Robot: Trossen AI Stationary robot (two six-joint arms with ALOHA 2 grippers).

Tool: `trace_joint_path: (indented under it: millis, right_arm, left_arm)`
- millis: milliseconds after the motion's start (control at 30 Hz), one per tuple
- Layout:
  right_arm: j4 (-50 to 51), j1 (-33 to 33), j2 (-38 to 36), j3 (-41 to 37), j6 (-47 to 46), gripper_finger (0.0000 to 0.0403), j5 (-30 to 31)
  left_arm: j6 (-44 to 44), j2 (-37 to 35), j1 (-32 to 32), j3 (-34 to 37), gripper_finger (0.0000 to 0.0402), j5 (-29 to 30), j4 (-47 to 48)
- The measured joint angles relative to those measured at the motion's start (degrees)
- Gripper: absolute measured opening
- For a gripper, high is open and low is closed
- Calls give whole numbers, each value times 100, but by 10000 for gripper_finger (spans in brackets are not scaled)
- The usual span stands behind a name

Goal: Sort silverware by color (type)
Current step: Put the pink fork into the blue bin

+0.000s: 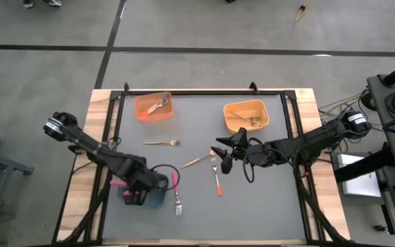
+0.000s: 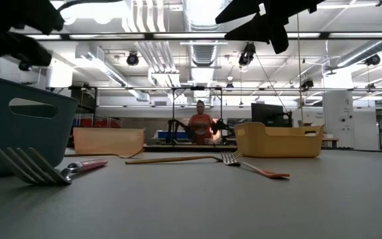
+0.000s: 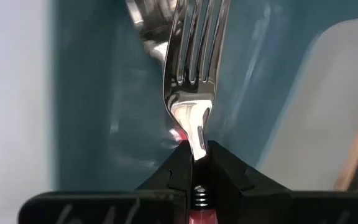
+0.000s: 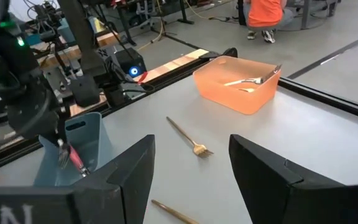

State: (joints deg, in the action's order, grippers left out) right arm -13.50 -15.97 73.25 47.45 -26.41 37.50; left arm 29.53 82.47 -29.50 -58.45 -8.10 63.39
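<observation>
The left gripper (image 1: 137, 194) is clamped on a red-handled fork (image 3: 191, 74), tines down inside the teal bin (image 1: 158, 200), ready to drop it with its colour; the right gripper (image 1: 223, 156) hovers spread over the orange-handled fork (image 1: 217, 180), likely next

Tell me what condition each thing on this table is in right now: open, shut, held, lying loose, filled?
Left gripper: shut on the red-handled fork, over the teal bin.
Right gripper: open, empty, above the table's middle.
Orange bin: holds a fork.
Yellow-orange bin: holds gold forks.
Gold fork: lying loose.
Orange-handled fork: lying loose.
Second red-handled fork: loose beside the teal bin.
</observation>
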Motion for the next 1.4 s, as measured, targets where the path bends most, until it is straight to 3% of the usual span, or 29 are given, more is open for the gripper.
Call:
trace_joint_path:
  millis: [167,600,1400]
  right_arm:
    - [0,0,0,1,0,198,0]
    - [1,0,0,0,0,198,2]
    - [127,0,4,1,0,198,4]
  left_arm:
    - [114,92,6,205,17,-189,-565]
    - [1512,173,27,209,17,-182,-918]
    - [1456,960,35,213,21,151,-1006]
